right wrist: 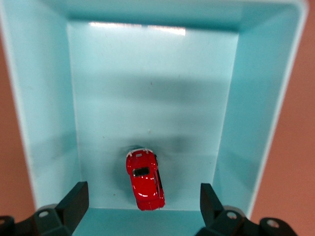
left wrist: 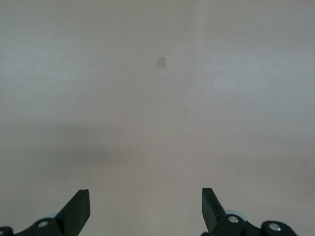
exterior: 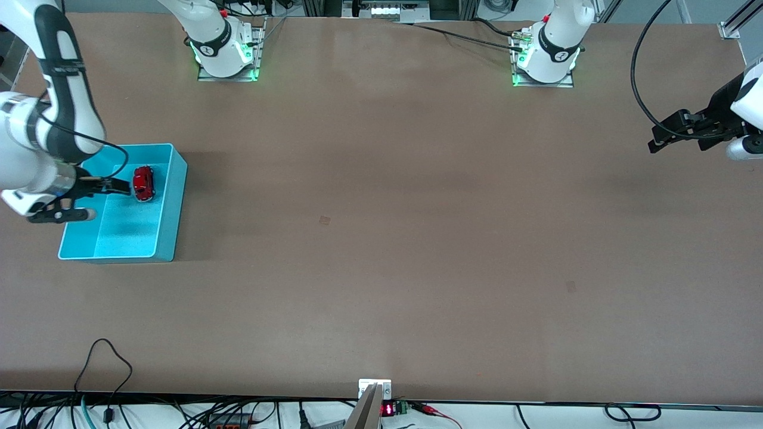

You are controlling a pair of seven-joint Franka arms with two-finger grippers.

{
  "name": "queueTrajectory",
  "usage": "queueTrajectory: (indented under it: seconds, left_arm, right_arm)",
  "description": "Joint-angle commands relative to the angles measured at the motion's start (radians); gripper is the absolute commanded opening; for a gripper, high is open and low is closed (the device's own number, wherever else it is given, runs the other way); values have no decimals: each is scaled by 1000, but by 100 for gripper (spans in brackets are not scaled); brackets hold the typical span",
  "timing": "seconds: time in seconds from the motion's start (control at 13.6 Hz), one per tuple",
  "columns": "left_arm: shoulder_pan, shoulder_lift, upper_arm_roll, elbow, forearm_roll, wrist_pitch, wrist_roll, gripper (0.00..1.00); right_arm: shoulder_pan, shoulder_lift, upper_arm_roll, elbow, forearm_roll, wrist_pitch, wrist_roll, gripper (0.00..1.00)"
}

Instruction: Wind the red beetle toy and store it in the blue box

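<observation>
The red beetle toy (exterior: 143, 183) lies inside the blue box (exterior: 170, 208), at the right arm's end of the table. In the right wrist view the toy (right wrist: 144, 179) rests on the box's floor close to one wall (right wrist: 256, 98), free of the fingers. My right gripper (exterior: 102, 201) is open and empty over the box, its fingertips apart on either side of the toy (right wrist: 142, 195). My left gripper (exterior: 657, 142) is open and empty above bare table at the left arm's end, and it waits there (left wrist: 146, 196).
The brown table (exterior: 381, 238) has a small darker mark (exterior: 325, 220) near its middle. Both arm bases (exterior: 226, 53) stand along the edge farthest from the front camera. Cables (exterior: 107, 369) and a small bracket (exterior: 374, 390) lie at the nearest edge.
</observation>
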Motion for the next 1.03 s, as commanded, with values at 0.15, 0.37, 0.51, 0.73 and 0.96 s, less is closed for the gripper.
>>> queueTrajectory:
  seconds: [0.15, 0.37, 0.51, 0.73, 0.96]
  left_arm:
    - [-3, -12, 0, 4, -3, -25, 1, 100]
    - [-3, -12, 0, 5, -3, -25, 1, 100]
    - [-3, -12, 0, 7, -3, -23, 1, 100]
    - [-3, -11, 0, 5, -3, -9, 0, 100]
    - [-4, -12, 0, -1, -5, 5, 1, 100]
  right_arm:
    - [49, -26, 28, 227, 6, -176, 4, 100]
    - [51, -40, 77, 371, 11, -354, 12, 100]
    - [51, -54, 103, 464, 14, -472, 39, 100]
    - [52, -64, 179, 575, 13, -627, 132, 100]
    - [52, -83, 194, 588, 14, -640, 126, 100]
